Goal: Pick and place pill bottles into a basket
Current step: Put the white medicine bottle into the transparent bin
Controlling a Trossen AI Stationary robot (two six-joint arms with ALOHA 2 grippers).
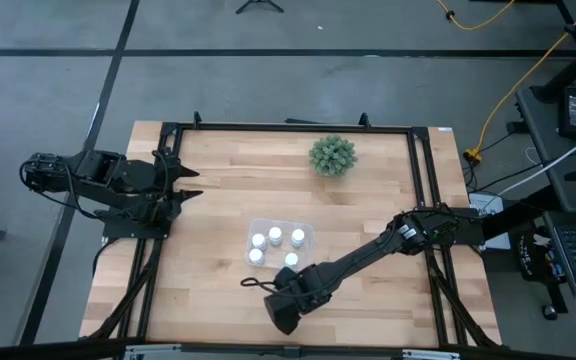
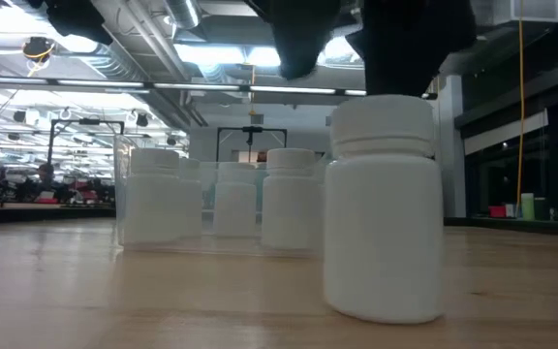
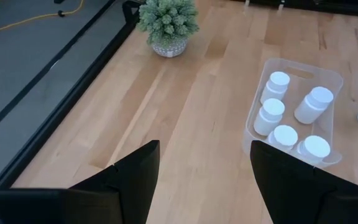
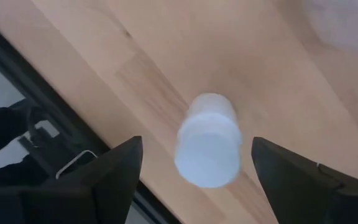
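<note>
Last bottle (image 4: 207, 140): upright on the table, just outside the basket (image 3: 335, 79), where five bottles (image 3: 270, 116) stand.
Right gripper (image 4: 194, 165): poised above it, fingers wide, holding nothing.
Left gripper (image 3: 201, 180): parked far off, spread, empty.
Handling: probably light, rigid, smooth; grip mid-body, below the cap.

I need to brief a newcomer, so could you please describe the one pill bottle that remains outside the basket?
Start at the clear plastic basket near the middle of the wooden table. Just beyond its near side, under the right gripper, stands a small white capped bottle. Unlike the five bottles inside, it stands alone on bare wood.
</note>
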